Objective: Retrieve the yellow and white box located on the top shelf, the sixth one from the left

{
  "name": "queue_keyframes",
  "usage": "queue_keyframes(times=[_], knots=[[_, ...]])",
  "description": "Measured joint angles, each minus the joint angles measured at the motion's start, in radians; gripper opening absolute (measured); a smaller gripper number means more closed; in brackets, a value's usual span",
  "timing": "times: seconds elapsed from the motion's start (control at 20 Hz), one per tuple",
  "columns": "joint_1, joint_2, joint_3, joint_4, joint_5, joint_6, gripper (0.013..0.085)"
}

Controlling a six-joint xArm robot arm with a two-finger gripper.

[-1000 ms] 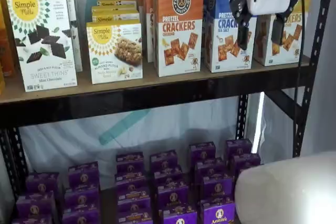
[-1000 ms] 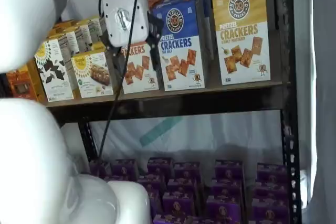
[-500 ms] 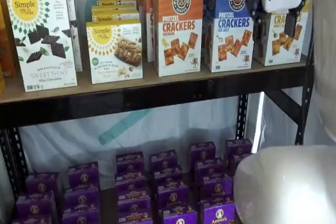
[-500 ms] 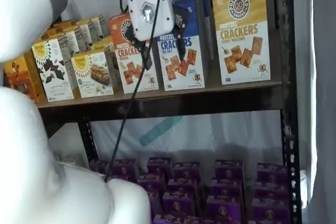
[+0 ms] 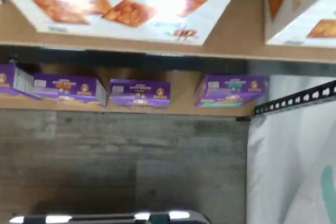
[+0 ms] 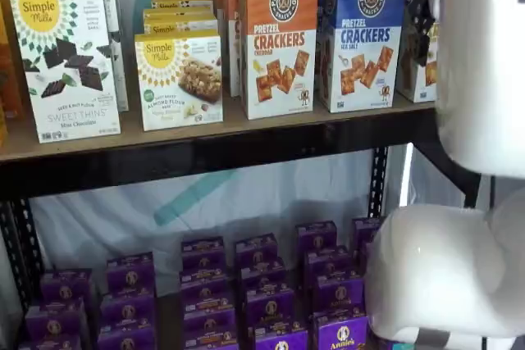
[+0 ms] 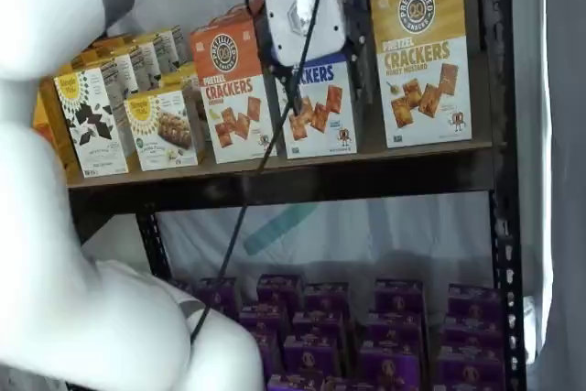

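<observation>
"PRETZEL CRACKERS" on yellow and white box point(image 7: 421, 54)

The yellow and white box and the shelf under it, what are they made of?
The yellow and white box looks like thin printed cardboard, a little shiny, with sharp folded edges. The top shelf seems a matte brown wooden board with a dark front rail, probably painted metal.

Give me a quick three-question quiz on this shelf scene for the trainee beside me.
1. True or false: the jaws already grip the yellow and white box.
2. In a shelf view, the jaws hang in front of which box? A: green; B: blue and white box; C: red.
3. Fill in: the small boxes below the top shelf are ____ in colour.
Key: 1 false, the jaws stand open and empty; 2 B; 3 purple.
</observation>
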Motion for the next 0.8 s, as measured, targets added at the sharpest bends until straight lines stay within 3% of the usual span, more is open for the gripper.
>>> queue_keyframes(times=[0.45, 0.8], knots=[[-0.105, 0.097, -0.066, 0.041, -0.082, -0.096, 0.0850], [-0.148, 0.159, -0.123, 0.064, -0.110, -0.135, 0.0850]])
